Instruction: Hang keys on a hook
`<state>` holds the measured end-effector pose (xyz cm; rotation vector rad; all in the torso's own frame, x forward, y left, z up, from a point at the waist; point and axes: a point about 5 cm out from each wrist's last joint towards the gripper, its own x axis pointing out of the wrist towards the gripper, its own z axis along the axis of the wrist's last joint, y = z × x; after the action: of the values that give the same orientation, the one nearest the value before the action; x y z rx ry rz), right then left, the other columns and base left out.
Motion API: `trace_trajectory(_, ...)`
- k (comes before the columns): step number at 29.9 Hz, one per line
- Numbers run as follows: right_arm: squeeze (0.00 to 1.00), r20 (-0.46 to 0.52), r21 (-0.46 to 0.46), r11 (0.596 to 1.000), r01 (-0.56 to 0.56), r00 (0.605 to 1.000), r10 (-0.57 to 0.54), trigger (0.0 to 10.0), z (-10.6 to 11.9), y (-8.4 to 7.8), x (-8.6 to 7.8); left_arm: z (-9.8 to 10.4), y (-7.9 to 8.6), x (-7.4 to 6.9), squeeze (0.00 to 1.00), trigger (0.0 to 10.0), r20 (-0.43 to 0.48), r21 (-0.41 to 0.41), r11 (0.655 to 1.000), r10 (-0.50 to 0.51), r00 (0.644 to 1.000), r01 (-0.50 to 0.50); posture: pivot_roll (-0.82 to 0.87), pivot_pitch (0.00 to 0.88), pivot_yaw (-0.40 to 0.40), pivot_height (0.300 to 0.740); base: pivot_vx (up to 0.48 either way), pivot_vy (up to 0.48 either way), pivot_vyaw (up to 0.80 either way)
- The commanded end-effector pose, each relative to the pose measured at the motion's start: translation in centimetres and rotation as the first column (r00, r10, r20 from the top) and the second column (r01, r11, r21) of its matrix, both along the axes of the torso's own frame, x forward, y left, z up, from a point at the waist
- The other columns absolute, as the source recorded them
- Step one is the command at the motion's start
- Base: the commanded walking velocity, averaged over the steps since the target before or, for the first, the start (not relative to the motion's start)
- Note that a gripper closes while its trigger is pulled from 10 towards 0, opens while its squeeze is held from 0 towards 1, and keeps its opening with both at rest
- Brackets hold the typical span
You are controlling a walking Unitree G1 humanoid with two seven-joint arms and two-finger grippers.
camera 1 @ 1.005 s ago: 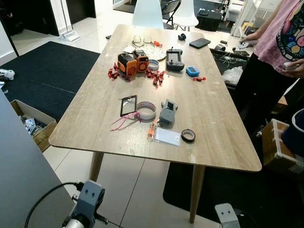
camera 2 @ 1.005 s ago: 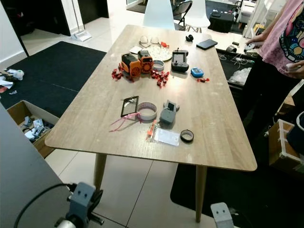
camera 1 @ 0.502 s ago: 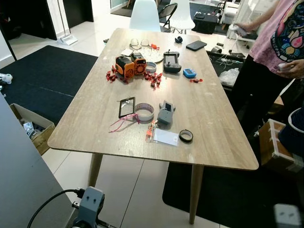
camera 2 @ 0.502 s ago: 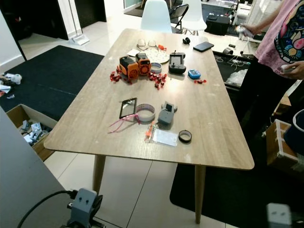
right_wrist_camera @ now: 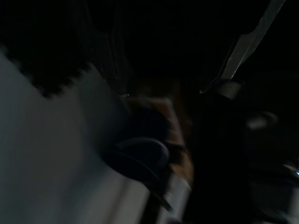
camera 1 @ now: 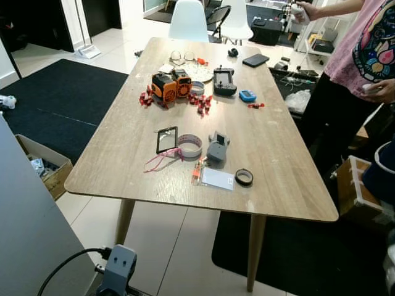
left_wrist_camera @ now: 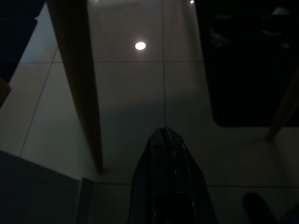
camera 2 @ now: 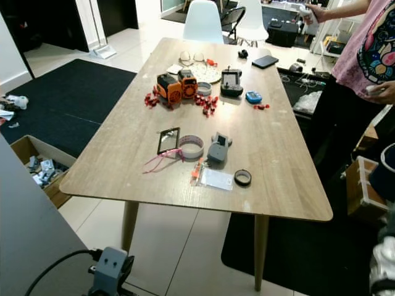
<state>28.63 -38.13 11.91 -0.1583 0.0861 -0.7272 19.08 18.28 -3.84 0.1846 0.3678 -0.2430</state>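
Observation:
A small bunch of keys with an orange tag (camera 1: 197, 171) lies near the table's front edge, beside a white card (camera 1: 217, 179). Just behind it stands a grey block-shaped holder (camera 1: 216, 148). A pink lanyard (camera 1: 158, 162) trails from a dark phone-like slab (camera 1: 166, 139) and a roll of tape (camera 1: 190, 147). My left arm (camera 1: 117, 272) hangs low before the table. In the left wrist view the left gripper (left_wrist_camera: 164, 134) is shut, pointing at the tiled floor next to a table leg (left_wrist_camera: 79, 79). The right wrist view is dark and blurred. My right arm (camera 2: 384, 266) is a blur at the lower right.
A person in a pink top (camera 1: 364, 49) stands at the table's right side, one arm raised. Orange devices (camera 1: 171, 84), red bits, a controller (camera 1: 224, 80) and a phone (camera 1: 255, 60) lie at the far half. A cardboard box (camera 1: 40, 163) sits on the floor at left, a wooden crate (camera 1: 355, 188) at right.
My right arm has swung from the bottom middle out to the right edge. The person has raised an arm up and away from the table. The camera has shifted slightly.

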Motion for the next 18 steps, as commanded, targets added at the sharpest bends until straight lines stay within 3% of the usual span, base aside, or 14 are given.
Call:
trace_trajectory(1,0.0,0.001,-0.006,0.997,-0.08,0.997,0.08,10.0,0.2,1.0,0.8,-0.4,-0.6,-0.4,0.0,10.0,-0.014,-0.007,1.0,-0.009,1.0,0.009,0.04,0.087,-0.076,0.74,0.0,0.0,0.0)
trace_trajectory(3,0.0,0.051,-0.002,0.941,-0.339,0.939,0.339,10.0,1.8,5.5,4.7,-0.4,-0.6,-0.4,0.0,10.0,-0.011,-0.009,1.0,-0.002,1.0,0.002,0.05,0.087,-0.079,0.74,0.0,0.0,0.0)
trace_trajectory(4,0.0,0.06,-0.002,0.914,-0.406,0.912,0.406,10.0,2.2,6.8,5.5,-0.4,-0.6,-0.4,0.0,10.0,-0.01,-0.009,1.0,0.0,1.0,0.0,0.05,0.087,-0.079,0.74,0.0,0.0,0.0)
trace_trajectory(5,0.0,0.06,-0.002,0.914,-0.406,0.912,0.406,10.0,2.2,6.8,5.5,-0.4,-0.6,-0.4,0.0,10.0,-0.01,-0.009,1.0,0.0,1.0,0.0,0.05,0.087,-0.079,0.74,0.0,0.0,0.0)
trace_trajectory(6,0.0,0.06,0.002,0.884,-0.467,0.883,0.466,10.0,2.2,8.1,6.1,-0.4,-0.6,-0.5,0.0,10.0,-0.01,-0.009,1.0,0.001,1.0,-0.001,0.05,0.086,-0.079,0.74,0.0,0.0,0.0)
trace_trajectory(7,0.0,0.06,0.002,0.884,-0.467,0.883,0.466,10.0,2.2,8.1,6.1,-0.4,-0.6,-0.5,0.0,10.0,-0.01,-0.009,1.0,0.001,1.0,-0.001,0.05,0.086,-0.079,0.74,0.0,0.0,0.0)
trace_trajectory(8,0.0,0.054,0.003,0.845,-0.535,0.843,0.534,10.0,2.1,9.7,6.6,-0.4,-0.6,-0.5,0.0,10.0,-0.011,-0.009,1.0,0.002,1.0,-0.002,0.05,0.086,-0.078,0.74,0.0,0.0,0.0)
trace_trajectory(9,0.0,0.054,0.003,0.845,-0.535,0.843,0.534,10.0,2.1,9.7,6.6,-0.4,-0.6,-0.5,0.0,10.0,-0.011,-0.009,1.0,0.002,1.0,-0.002,0.05,0.086,-0.078,0.74,0.0,0.0,0.0)
trace_trajectory(12,0.0,0.021,0.013,0.712,-0.702,0.712,0.702,10.0,1.5,13.4,7.5,-0.5,-0.6,-0.5,0.0,10.0,-0.011,-0.01,1.0,0.003,1.0,-0.003,0.05,0.087,-0.076,0.74,0.0,0.0,0.0)
trace_trajectory(13,0.0,0.021,0.013,0.712,-0.702,0.712,0.702,10.0,1.5,13.4,7.5,-0.5,-0.6,-0.5,0.0,10.0,-0.011,-0.01,1.0,0.003,1.0,-0.003,0.05,0.087,-0.076,0.74,0.0,0.0,0.0)
trace_trajectory(14,0.0,0.013,0.02,0.667,-0.744,0.668,0.744,10.0,1.4,14.4,7.6,-0.5,-0.6,-0.5,0.0,10.0,-0.011,-0.011,1.0,0.003,1.0,-0.003,0.04,0.087,-0.076,0.74,0.0,0.0,0.0)
trace_trajectory(15,0.0,0.013,0.02,0.667,-0.744,0.668,0.744,10.0,1.4,14.4,7.6,-0.5,-0.6,-0.5,0.0,10.0,-0.011,-0.011,1.0,0.003,1.0,-0.003,0.04,0.087,-0.076,0.74,0.0,0.0,0.0)
trace_trajectory(18,0.0,0.008,0.047,0.557,-0.829,0.558,0.83,10.0,1.1,16.8,7.8,-0.4,-0.5,-0.4,0.0,10.0,-0.008,-0.013,1.0,0.003,1.0,-0.003,0.04,0.087,-0.075,0.74,0.0,0.0,0.0)
